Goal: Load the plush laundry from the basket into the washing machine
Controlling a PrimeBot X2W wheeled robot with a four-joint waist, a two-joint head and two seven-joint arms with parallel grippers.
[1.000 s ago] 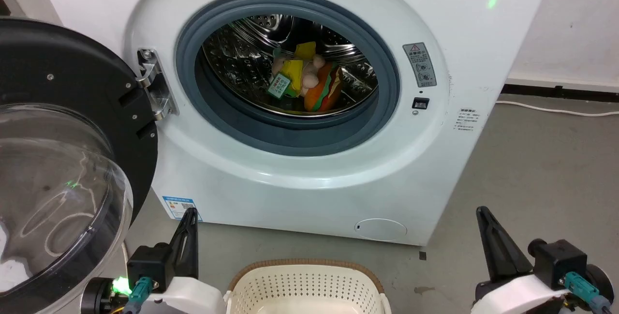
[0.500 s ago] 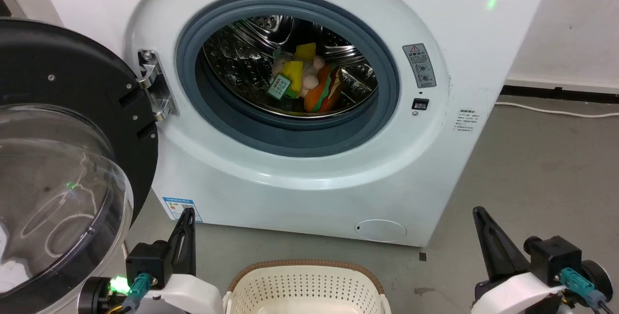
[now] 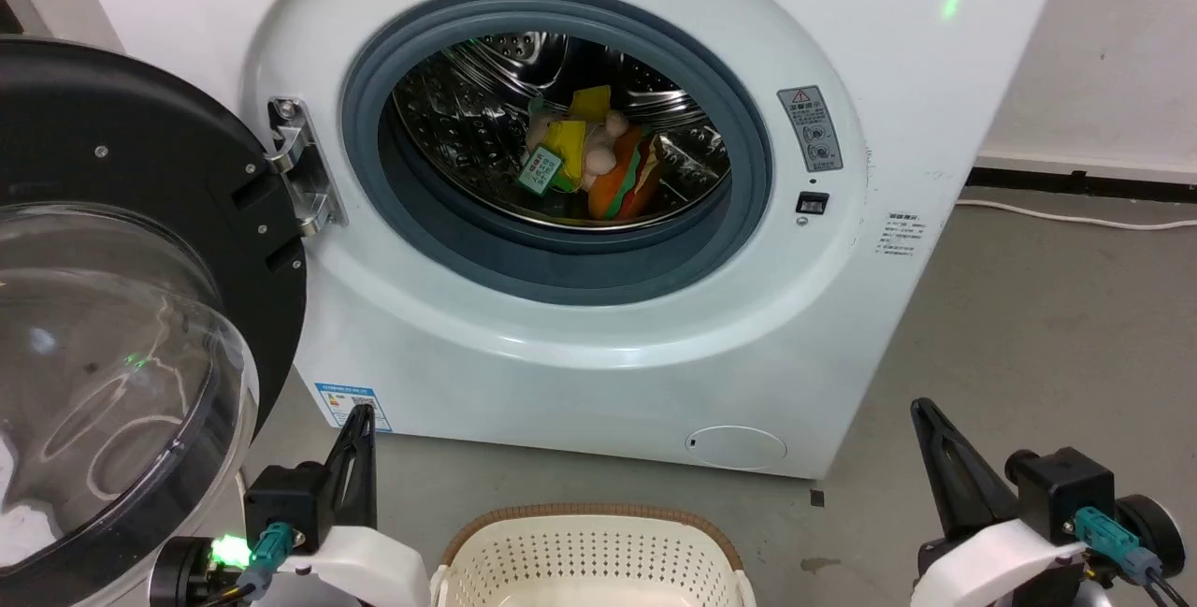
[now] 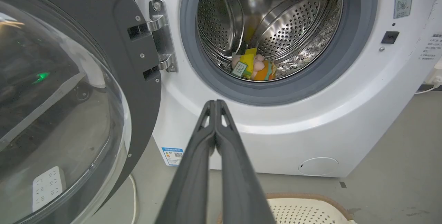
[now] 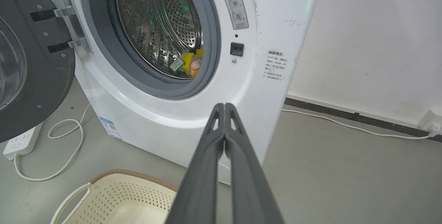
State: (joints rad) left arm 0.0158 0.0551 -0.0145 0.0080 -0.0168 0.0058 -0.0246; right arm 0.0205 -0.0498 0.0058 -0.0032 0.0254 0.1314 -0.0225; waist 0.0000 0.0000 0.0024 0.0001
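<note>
1. Little has changed since a second ago: both grippers have slipped slightly down and to the left in the head view, and the plush laundry point(image 3: 598, 163) lies where it lay.
2. Nearest, the basket point(image 3: 589, 515) stands between the two arms. The part of its inside that shows holds no laundry.
3. The left gripper point(image 3: 361, 425) has its fingers pressed together and holds nothing. The right gripper point(image 3: 928, 420) is the same, closed and empty.
4. Farther on, the door point(image 3: 140, 167) of the washing machine point(image 3: 561, 336) stands wide open, just beside the left gripper on its outer side.
5. Farthest, the plush laundry rests at the bottom of the drum point(image 3: 468, 111), ahead of both grippers and above them, its orange hamburger leaning to the right.
6. I judge the left arm to be somewhat nearer to it, and the loading looks done.
</note>
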